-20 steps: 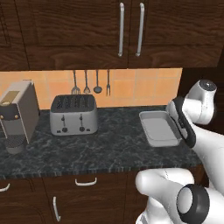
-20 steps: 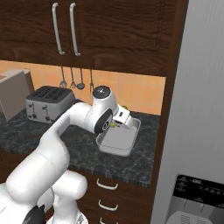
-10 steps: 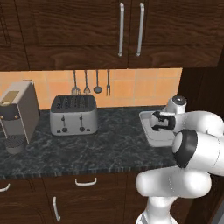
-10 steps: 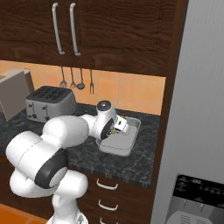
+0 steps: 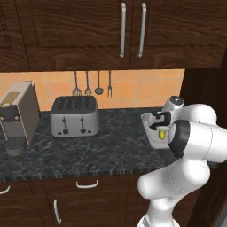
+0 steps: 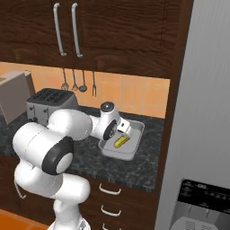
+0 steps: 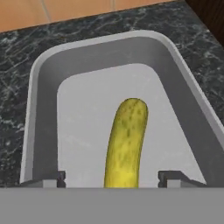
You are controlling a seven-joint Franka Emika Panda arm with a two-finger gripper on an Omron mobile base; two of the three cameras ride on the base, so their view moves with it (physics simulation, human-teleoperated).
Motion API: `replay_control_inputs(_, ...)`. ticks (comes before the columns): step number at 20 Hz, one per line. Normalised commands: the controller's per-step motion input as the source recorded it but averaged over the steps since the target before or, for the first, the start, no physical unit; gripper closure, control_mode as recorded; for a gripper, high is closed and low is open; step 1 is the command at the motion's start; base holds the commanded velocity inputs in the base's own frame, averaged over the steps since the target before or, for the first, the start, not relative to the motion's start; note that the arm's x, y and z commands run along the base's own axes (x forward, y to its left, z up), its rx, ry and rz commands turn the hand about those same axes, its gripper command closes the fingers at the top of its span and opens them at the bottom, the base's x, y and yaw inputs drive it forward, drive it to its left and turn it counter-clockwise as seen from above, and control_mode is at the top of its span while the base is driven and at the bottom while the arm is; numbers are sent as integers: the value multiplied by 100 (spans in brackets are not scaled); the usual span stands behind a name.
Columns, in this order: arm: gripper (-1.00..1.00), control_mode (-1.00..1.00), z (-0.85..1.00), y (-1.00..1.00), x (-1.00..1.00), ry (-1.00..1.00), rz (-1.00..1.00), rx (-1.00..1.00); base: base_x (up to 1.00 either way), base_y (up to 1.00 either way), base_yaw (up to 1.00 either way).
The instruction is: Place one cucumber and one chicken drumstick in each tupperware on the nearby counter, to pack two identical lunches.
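Note:
A pale grey tupperware [image 7: 43, 70] sits on the black speckled counter [image 5: 111, 144] at its right end, also seen from the sides [image 5: 147, 120] [image 6: 134, 150]. One yellow-green cucumber [image 7: 126, 140] lies flat on its floor [image 6: 120, 142] [image 5: 162, 133]. My gripper [image 7: 111, 178] hovers low over the near end of the cucumber, open, with a gap between each fingertip [image 7: 48, 178] and the cucumber. From the base views the gripper [image 6: 123, 129] [image 5: 158, 122] points down into the tray. The chicken drumstick is out of view.
A silver toaster [image 5: 74, 116] stands mid-counter and a coffee machine [image 5: 17, 115] at the far left. Utensils [image 5: 91, 84] hang on the orange backsplash. A tall grey fridge [image 6: 202, 134] and a dark side panel close off the right of the tupperware. Cabinets hang overhead.
The arm swung down over the tupperware with the cucumber in its shut gripper. The jaws have now spread and the cucumber lies loose on the tray floor.

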Motion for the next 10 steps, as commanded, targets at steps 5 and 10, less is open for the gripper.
replay_control_inputs(5,-100,-100,99,40,-61,8,-2,0,0,0,0)
replay_control_inputs(10,-100,-100,67,71,-100,8,0,-4,0,0,0)
